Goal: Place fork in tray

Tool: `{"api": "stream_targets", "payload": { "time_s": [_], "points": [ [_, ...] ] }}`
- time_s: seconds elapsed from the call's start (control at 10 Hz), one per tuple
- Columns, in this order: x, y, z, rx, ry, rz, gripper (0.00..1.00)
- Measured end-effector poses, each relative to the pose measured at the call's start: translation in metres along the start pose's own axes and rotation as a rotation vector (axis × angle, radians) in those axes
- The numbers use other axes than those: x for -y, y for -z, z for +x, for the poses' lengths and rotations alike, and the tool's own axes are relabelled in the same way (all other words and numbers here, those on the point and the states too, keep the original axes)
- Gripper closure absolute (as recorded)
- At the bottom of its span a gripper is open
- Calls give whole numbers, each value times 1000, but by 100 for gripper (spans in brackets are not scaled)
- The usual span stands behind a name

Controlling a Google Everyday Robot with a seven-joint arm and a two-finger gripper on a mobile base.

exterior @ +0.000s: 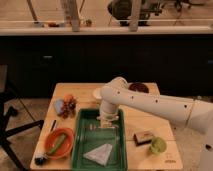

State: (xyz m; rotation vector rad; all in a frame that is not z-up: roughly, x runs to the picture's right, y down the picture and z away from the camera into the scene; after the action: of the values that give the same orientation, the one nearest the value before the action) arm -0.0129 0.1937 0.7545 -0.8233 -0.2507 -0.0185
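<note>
The deep-green tray (pixel 78 143) lies at the front middle of the wooden table. My gripper (pixel 106 123) hangs from the white arm, which reaches in from the right. The gripper is low over the far half of the tray. A thin silvery piece, which looks like the fork (pixel 96 128), shows against the tray just left of the gripper's tip. I cannot tell whether the gripper still touches it. A white folded napkin (pixel 99 152) lies in the near half of the tray.
An orange bowl (pixel 58 142) holding something green sits left of the tray, with a dark stick utensil (pixel 53 125) behind it. Fruit (pixel 65 105) is at the back left. A white cup (pixel 98 93) and a dark bowl (pixel 139 88) are at the back. A brown block (pixel 143 136) and a green object (pixel 158 145) are on the right.
</note>
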Motion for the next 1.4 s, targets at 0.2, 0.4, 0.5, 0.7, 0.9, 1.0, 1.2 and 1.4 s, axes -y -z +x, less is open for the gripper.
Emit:
{"api": "stream_targets", "payload": {
  "time_s": [0.2,0.4,0.5,0.7,0.9,1.0,1.2,1.4],
  "points": [
    [2,-17,-1,10,-13,-41,100],
    [3,-30,-6,24,7,-79,100],
    [2,-35,-8,30,35,-97,100],
    [-2,-41,-10,39,129,-127,100],
    [-5,-45,-14,32,246,-159,100],
    [-7,-46,-17,24,295,-168,100],
    [-10,-48,-17,-4,373,-173,100],
    [-11,-49,-21,-23,421,-170,100]
  ]
}}
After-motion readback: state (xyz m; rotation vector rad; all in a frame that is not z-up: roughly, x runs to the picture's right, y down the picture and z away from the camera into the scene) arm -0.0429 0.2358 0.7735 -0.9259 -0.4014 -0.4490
